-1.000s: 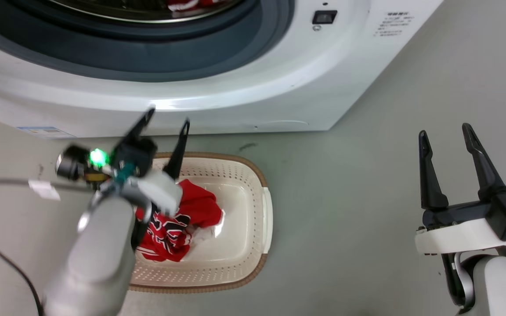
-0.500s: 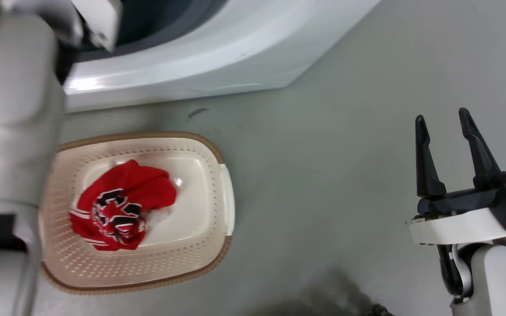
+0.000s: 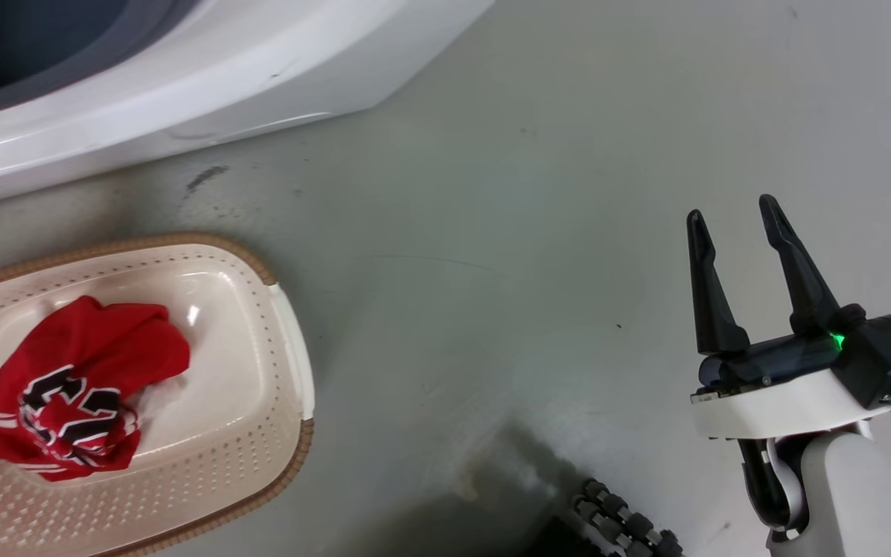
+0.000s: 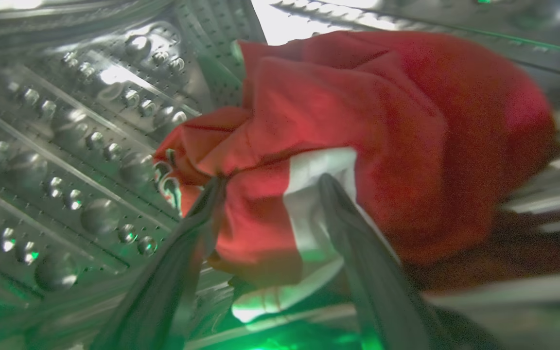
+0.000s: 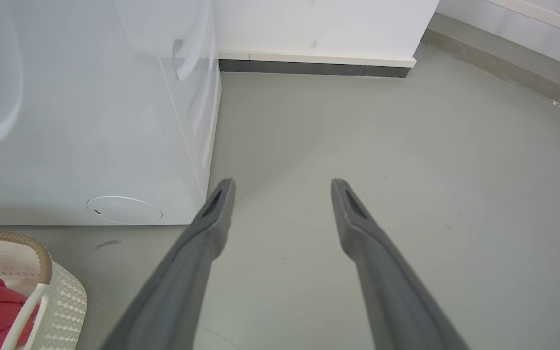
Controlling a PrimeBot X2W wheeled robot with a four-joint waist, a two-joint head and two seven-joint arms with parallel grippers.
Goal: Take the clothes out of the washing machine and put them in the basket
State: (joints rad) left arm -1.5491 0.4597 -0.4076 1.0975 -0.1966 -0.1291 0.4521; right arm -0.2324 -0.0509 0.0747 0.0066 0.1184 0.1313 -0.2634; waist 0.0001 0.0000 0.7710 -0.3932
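Step in hand: pickup inside the drum [image 4: 66, 146]. I hold the left gripper [image 4: 272, 181] with jaws apart, tips against the red jersey [image 4: 358, 121]. The other jersey [image 3: 74, 387] lies in the basket [image 3: 291, 348]. The right gripper [image 3: 732, 210] hangs over the floor [image 3: 492, 232], jaws apart. Next: close on the fold, then lift out.

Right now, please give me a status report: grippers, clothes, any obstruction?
Left gripper open inside drum, astride red garment, not closed on it. Right gripper open, empty, above floor. Another garment lies in basket. No obstruction seen.
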